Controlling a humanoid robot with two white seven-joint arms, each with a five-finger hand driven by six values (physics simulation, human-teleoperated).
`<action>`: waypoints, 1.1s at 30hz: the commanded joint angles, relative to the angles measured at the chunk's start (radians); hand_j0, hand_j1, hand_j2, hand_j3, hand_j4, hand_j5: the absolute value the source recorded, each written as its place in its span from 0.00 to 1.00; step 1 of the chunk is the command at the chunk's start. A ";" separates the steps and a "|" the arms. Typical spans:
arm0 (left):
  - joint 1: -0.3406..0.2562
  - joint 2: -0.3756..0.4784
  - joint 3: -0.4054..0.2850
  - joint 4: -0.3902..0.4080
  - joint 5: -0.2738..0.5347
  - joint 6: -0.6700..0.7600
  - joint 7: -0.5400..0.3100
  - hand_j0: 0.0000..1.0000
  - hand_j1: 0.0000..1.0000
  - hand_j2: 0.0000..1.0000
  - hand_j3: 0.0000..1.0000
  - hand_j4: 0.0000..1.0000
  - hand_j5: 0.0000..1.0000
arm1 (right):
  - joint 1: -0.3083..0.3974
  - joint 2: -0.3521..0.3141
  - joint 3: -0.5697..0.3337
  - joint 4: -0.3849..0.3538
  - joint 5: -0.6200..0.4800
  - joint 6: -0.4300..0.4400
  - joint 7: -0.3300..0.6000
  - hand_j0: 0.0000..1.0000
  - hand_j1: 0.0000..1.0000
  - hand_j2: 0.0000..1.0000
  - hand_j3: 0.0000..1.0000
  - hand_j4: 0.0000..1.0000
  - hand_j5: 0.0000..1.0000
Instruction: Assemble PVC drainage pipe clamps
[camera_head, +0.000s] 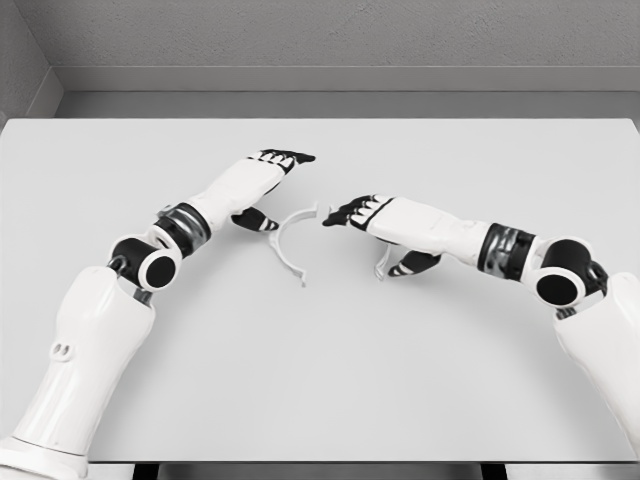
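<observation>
Lying curved, white clamp half (287, 243) between hands.

table (320, 380): matt, smooth grey | clamp half (288, 243): white plastic, smooth | arms (90, 350): glossy white

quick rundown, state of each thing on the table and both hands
left hand: over the table, fingers stretched out, holding nothing
right hand: over the table, fingers extended toward the clamp half, holding nothing
clamp half: white half-ring lying flat on the table between the hands, not grasped, not joined to anything
second clamp piece: mostly hidden under the right hand, state unclear
table: white, flat
</observation>
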 joint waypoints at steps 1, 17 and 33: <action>0.000 -0.002 -0.001 -0.005 0.004 0.000 0.001 1.00 1.00 1.00 1.00 1.00 1.00 | 0.000 0.004 0.003 0.001 -0.004 0.004 0.000 1.00 1.00 1.00 1.00 1.00 1.00; 0.002 -0.017 0.000 -0.006 -0.003 0.000 0.001 1.00 1.00 1.00 1.00 1.00 1.00 | -0.017 -0.074 -0.009 0.004 0.010 -0.001 0.000 1.00 1.00 1.00 1.00 1.00 1.00; 0.011 0.020 0.026 -0.016 0.014 -0.004 0.001 1.00 1.00 1.00 1.00 1.00 1.00 | -0.063 -0.085 0.016 0.082 0.013 -0.002 0.000 1.00 1.00 1.00 1.00 1.00 1.00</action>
